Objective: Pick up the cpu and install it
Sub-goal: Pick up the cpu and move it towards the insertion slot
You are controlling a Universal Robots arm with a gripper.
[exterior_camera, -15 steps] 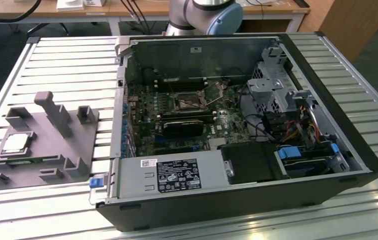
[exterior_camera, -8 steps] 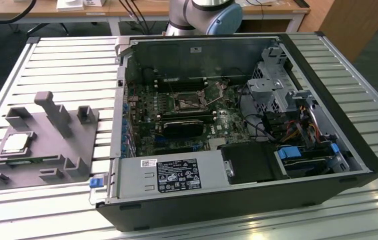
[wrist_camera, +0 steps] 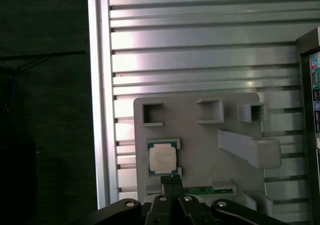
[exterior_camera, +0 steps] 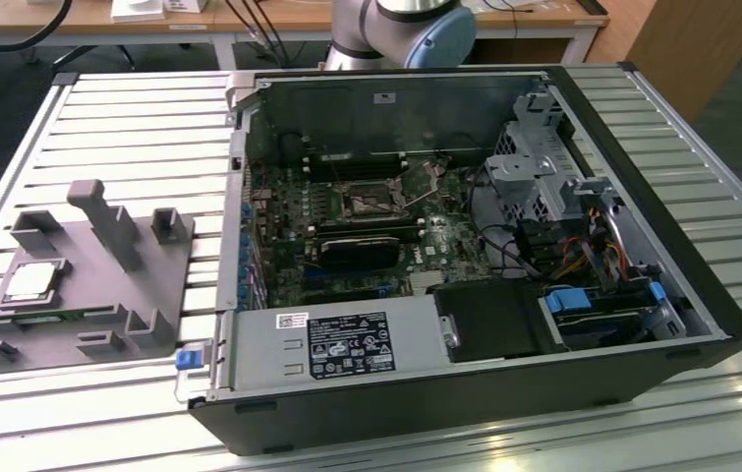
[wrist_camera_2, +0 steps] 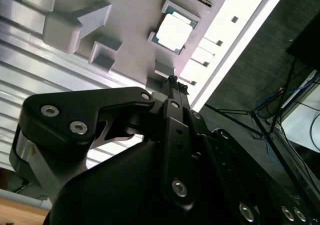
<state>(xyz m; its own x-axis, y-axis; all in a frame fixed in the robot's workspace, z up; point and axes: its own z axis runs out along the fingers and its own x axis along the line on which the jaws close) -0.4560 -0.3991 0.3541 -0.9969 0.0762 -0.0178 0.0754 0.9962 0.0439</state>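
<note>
Closest, the claw point(wrist_camera: 171, 180) hung empty, pressed together, over the cpu point(wrist_camera: 162, 159), seated in a recess of the grey fixture point(wrist_camera: 200, 135) by the tabletop point(wrist_camera: 200, 45) edge, likely to keep it square.

A white label and a black one sit on the power supply point(exterior_camera: 256, 362), at six o'clock inside the case point(exterior_camera: 685, 177). No print is legible.

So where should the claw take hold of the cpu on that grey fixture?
Probably by two opposite thin edges, coming straight down from above: the cpu lies flat, silver top up, in a shallow pocket of the grey fixture, so only its sides offer a pinch.
</note>
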